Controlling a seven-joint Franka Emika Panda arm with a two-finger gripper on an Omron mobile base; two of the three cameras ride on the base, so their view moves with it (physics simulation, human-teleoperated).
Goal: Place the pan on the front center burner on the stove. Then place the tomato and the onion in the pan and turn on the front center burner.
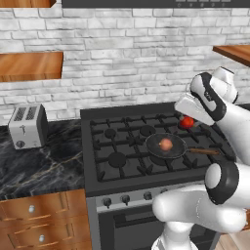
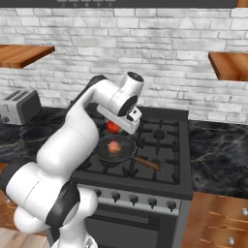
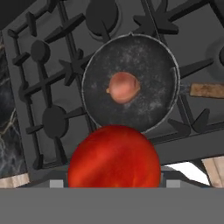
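1. Already, the pan [image 3: 130,83] was seated on the front center burner of the stove [image 1: 105,176], its wooden handle pointing toward the stove's right side, so the vegetables could be dropped in from above.
2. Inside it, the onion [image 3: 124,87] was seen resting near the middle.
3. Above the grates, the tomato [image 3: 113,156] was gripped in the end effector [image 1: 187,122], the jaws spread wide around it, raised beside the pan, apparently for carrying over the rim.
4. Judged outstanding: the tomato's release and the burner knob.
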